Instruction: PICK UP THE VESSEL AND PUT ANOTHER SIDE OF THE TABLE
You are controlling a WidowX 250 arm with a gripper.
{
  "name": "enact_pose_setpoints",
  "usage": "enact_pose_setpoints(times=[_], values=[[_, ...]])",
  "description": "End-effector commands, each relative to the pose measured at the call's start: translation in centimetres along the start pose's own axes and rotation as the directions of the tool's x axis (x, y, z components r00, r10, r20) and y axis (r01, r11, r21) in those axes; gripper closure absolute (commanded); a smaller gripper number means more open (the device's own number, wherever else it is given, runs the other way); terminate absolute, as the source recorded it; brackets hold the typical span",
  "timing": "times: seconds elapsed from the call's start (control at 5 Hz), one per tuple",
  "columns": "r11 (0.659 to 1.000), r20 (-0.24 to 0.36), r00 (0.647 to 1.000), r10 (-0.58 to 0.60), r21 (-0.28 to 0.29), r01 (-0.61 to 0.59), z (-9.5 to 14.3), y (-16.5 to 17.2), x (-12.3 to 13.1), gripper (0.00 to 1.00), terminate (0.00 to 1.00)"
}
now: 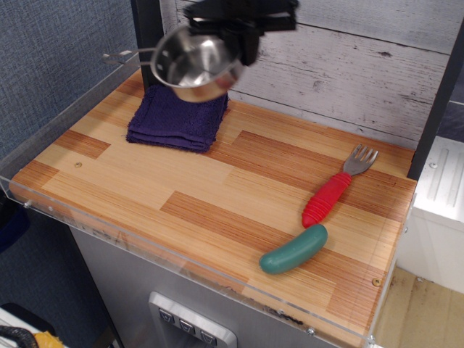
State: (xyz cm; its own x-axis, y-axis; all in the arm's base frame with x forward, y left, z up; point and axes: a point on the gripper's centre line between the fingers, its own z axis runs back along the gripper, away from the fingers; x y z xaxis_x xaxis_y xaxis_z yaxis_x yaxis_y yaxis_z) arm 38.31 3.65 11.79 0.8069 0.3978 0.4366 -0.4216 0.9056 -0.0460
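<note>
The vessel (pixel 194 64), a small shiny steel pan with a thin wire handle sticking out to the left, hangs tilted in the air above the back left of the table (pixel 217 196). My black gripper (pixel 235 32) comes down from the top edge and is shut on the pan's far rim. The pan is well above the wood, over the purple cloth's far edge. Most of the gripper is cut off by the top of the frame.
A folded purple washcloth (pixel 177 116) lies at the back left. A fork with a red handle (pixel 333 192) and a green pickle-shaped toy (pixel 293 250) lie at the right front. A clear acrylic rim (pixel 145 250) edges the front. A whitewashed plank wall stands behind.
</note>
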Motion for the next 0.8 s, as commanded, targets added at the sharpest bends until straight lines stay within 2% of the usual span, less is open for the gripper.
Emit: enact_pose_setpoints(times=[0.0,0.2,0.6], values=[[0.994,0.007,0.994,-0.108,-0.029,0.108,-0.3,-2.6,-2.9,1.0,0.0],[0.986,-0.011,0.987,-0.159,-0.048,0.159,-1.1,-4.1,-4.2,1.0,0.0],[0.97,-0.026,0.971,-0.236,-0.061,0.234,-3.3,-6.2,-4.7,1.0,0.0]])
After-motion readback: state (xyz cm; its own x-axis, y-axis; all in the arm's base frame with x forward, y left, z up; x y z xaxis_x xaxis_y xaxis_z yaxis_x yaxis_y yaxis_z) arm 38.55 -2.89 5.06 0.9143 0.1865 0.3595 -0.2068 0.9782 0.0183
